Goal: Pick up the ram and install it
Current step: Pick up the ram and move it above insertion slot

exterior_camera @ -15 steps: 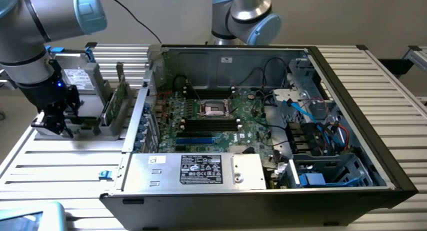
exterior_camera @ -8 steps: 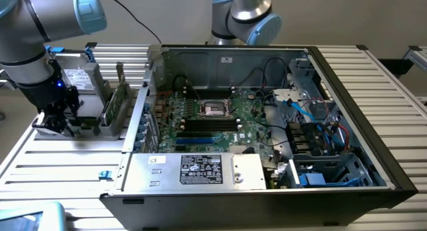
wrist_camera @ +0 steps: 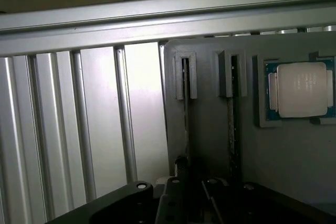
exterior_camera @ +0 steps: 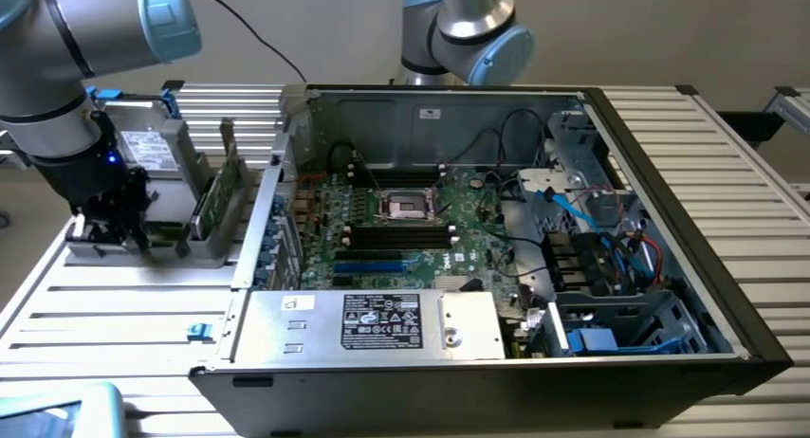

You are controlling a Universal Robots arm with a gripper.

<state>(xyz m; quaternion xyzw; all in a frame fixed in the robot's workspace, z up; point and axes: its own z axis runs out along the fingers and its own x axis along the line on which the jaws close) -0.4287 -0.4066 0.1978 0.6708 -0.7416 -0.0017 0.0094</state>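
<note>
The ram (wrist_camera: 185,95) stands on edge in a narrow slot of a grey parts holder (wrist_camera: 210,145), with a second stick (wrist_camera: 231,103) in the neighbouring slot and a processor (wrist_camera: 302,88) lying in a recess beyond that. The holder (exterior_camera: 158,241) sits on the slatted aluminium table (exterior_camera: 101,310), near the edge at the exterior view's left, just beside the open computer case (exterior_camera: 708,220).

By my judgement the task is at the pick-up. The ram is still seated in its holder, not lifted. The black memory slots (exterior_camera: 398,235) on the motherboard (exterior_camera: 475,239) look empty. So the carry to the case and the installation are all left to do.

The gripper (wrist_camera: 182,177) is low over the holder, lined up with the middle of the ram. Whether it is apart or clamped on the stick I cannot tell. In the exterior view the arm (exterior_camera: 57,97) reaches in from that view's upper left. Its wrist points straight down, with the gripper (exterior_camera: 104,228) at the holder's front edge, midway along it.
</note>
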